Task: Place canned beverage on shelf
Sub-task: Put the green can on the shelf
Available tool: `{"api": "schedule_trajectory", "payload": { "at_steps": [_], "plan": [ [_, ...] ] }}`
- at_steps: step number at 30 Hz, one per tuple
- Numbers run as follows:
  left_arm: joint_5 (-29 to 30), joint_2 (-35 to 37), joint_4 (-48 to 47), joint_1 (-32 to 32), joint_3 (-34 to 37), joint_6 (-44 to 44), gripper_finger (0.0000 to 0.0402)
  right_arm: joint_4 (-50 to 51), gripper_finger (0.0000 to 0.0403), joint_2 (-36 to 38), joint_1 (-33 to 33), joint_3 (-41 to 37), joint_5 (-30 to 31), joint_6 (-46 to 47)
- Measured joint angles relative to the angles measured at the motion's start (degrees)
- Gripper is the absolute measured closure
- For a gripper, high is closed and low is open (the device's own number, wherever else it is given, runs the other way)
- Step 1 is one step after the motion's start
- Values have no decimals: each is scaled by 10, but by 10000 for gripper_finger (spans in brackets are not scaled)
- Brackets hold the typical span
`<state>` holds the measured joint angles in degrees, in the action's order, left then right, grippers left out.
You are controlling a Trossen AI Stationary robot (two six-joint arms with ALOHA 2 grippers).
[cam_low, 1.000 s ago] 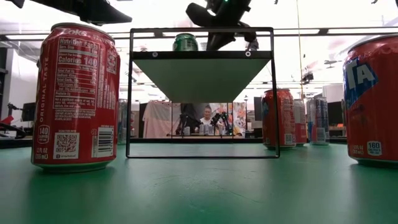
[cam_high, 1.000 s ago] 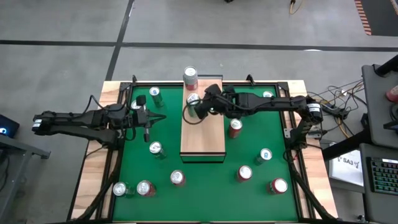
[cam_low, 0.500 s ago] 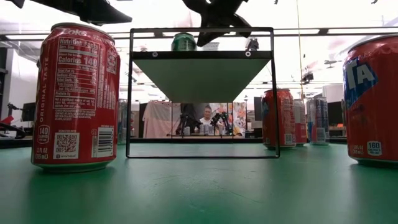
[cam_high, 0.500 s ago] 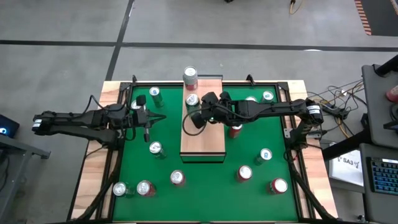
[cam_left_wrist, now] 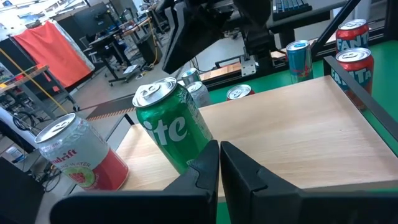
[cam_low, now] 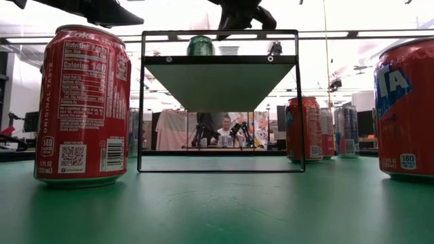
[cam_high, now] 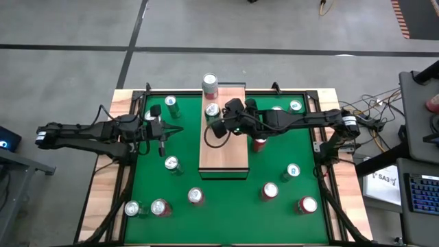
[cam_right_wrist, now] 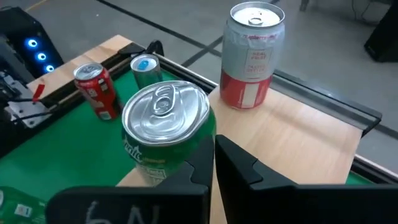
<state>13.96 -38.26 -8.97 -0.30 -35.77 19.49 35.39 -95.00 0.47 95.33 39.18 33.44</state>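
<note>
Long pale reddish-grained wooden shelf (cam_high: 223, 147) on a low dark frame, standing mid-table toward the far edge of the green table (cam_high: 288, 199). Two cans already stand at the shelf's far end: a green aluminium soda can (cam_high: 212, 110) and, beyond it at the far edge, a silver-and-red aluminium can (cam_high: 209, 84). The right claw (cam_high: 218, 127) hangs above the shelf just beside the green can, fingers closed and gripping nothing. The left claw (cam_high: 163, 132), also closed and empty, waits over the left part of the table, well apart from the shelf.

Risks, as judged: the right claw sits so near the green can that a sideways or low withdrawal could clip it and topple it, possibly into the silver-and-red can behind or off the shelf edge. Loose red cans (cam_high: 259, 142) standing beside the shelf could likewise be struck by the arm on its next reach
</note>
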Motion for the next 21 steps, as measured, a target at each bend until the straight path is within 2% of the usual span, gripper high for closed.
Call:
{"api": "schedule_trajectory", "payload": {
  "at_steps": [8, 21],
  "plan": [
    [0, 0, 0, 0, 0, 0, 402, 12, 394, -2, 9, 0, -119, 15],
    [0, 0, 0, 0, 0, 6, 402, -2, 394, -35, -5, 0, -122, -5]
  ]
}}
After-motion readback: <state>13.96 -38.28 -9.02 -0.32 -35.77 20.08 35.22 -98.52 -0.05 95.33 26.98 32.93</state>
